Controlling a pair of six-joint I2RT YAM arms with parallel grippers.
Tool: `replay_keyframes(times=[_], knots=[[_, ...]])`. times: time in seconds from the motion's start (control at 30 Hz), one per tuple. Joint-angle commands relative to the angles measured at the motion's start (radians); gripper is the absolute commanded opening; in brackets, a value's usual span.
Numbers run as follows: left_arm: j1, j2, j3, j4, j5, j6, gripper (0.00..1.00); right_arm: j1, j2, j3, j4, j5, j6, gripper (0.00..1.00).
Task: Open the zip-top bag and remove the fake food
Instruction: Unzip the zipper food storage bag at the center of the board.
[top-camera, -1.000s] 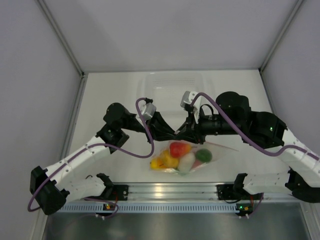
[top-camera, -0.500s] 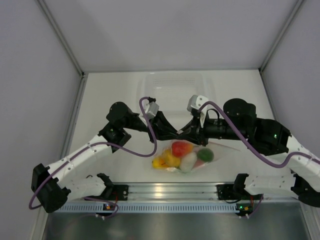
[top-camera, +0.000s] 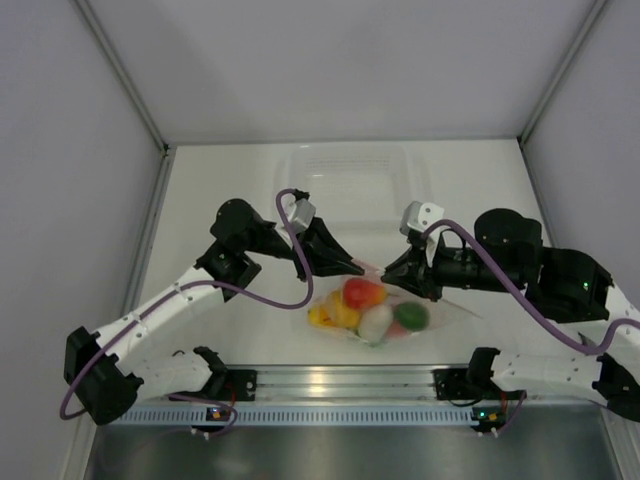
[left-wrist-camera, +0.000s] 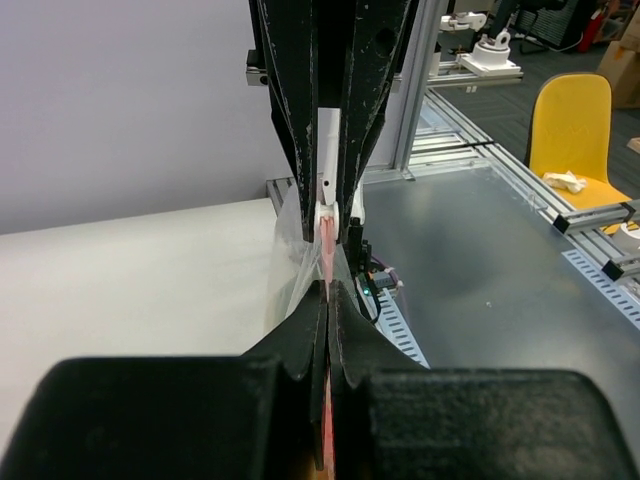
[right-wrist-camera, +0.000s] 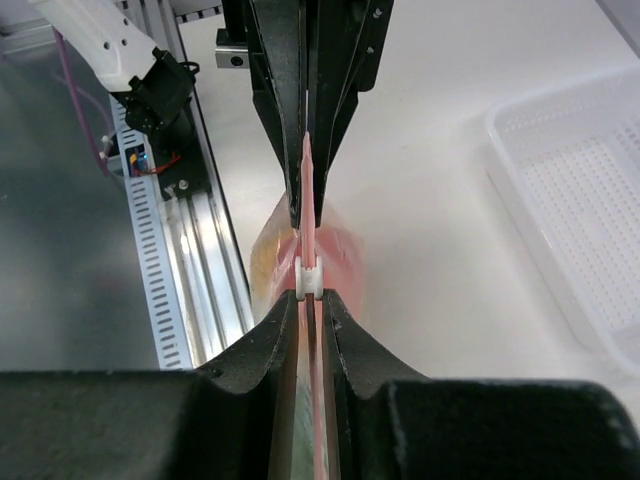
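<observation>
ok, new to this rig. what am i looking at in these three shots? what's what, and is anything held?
Two robot arms are bolted at the near edge of a white table, each ending in a two-finger gripper. The overhead picture comes from a fixed camera above and behind them. The other two come from a camera on each wrist, looking along that arm's own fingers. Above the table hangs a clear zip-top bag with fake food inside: red, yellow, white and green pieces. Behind it stands a clear plastic tub. The left gripper is shut on the bag's pink zip strip. The right gripper pinches the same strip at its white slider. All the food seen is inside the bag.
</observation>
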Motion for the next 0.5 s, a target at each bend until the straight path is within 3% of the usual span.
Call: replay_keyframes(times=[0.0, 0.2, 0.47], knots=[[0.013, -0.009, 0.055, 0.066, 0.044, 0.005, 0.0, 0.007, -0.029, 0.015, -0.049, 0.01, -0.015, 0.0], [0.013, -0.003, 0.06, 0.066, 0.036, -0.002, 0.0, 0.007, 0.011, 0.041, -0.073, -0.032, -0.027, 0.0], [0.04, -0.003, 0.06, 0.066, 0.004, -0.015, 0.0, 0.007, -0.062, -0.034, -0.078, -0.006, -0.032, 0.0]])
